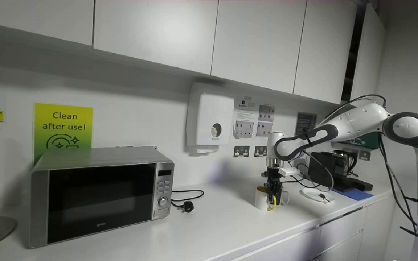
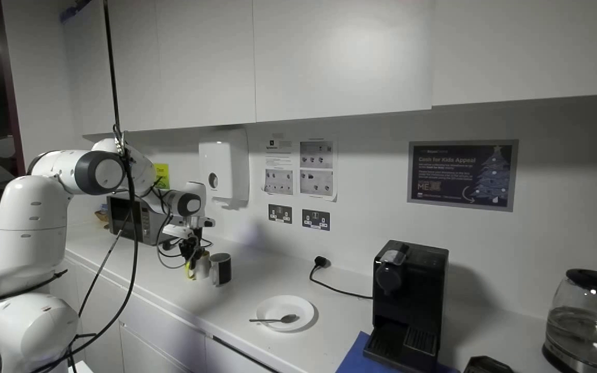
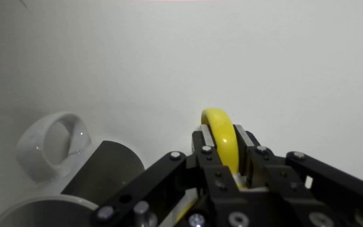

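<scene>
Beneath my claw (image 3: 225, 136) stretched the white counter (image 1: 227, 223). The microwave (image 1: 102, 199) stood well apart from my claw, the black coffee machine (image 2: 412, 290) well apart on the opposite side. The plate (image 2: 283, 305) lay between that machine and my claw. The grey-and-white mug (image 3: 106, 173) stood just beside my claw. Closest stood the white mug (image 1: 261, 199), upright, its yellow handle (image 3: 224, 142) pinched in my claw.
</scene>
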### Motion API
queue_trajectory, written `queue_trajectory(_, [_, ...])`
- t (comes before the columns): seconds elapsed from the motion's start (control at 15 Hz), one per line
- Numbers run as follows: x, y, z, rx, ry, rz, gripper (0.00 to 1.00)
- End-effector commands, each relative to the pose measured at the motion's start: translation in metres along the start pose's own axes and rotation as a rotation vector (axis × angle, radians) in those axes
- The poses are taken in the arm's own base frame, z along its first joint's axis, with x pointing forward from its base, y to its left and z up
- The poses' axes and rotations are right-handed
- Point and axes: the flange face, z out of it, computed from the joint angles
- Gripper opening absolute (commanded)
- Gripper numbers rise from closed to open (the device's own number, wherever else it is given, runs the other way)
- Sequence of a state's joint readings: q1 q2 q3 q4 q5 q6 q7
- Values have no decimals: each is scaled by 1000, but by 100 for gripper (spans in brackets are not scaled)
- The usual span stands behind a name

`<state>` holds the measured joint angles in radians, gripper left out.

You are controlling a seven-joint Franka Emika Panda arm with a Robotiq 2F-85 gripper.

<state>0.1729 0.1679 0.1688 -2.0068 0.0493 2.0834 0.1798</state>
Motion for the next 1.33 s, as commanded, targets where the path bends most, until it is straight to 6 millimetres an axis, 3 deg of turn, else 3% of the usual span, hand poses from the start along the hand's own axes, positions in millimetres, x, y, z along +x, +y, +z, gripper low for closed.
queue_trajectory(0.0, [4,1,-5,-13,-7,-15,0])
queue_trajectory(0.6, [2,1,-3,-34,-12,-14,3])
queue_trajectory(0.67, [2,1,-4,-38,-14,-13,35])
queue_trajectory(0.73, [2,1,-4,-40,-17,-14,36])
queue_trajectory(1.2, [3,-2,-13,-44,-10,-21,86])
queue_trajectory(1.27, [3,-3,-15,-43,-9,-22,76])
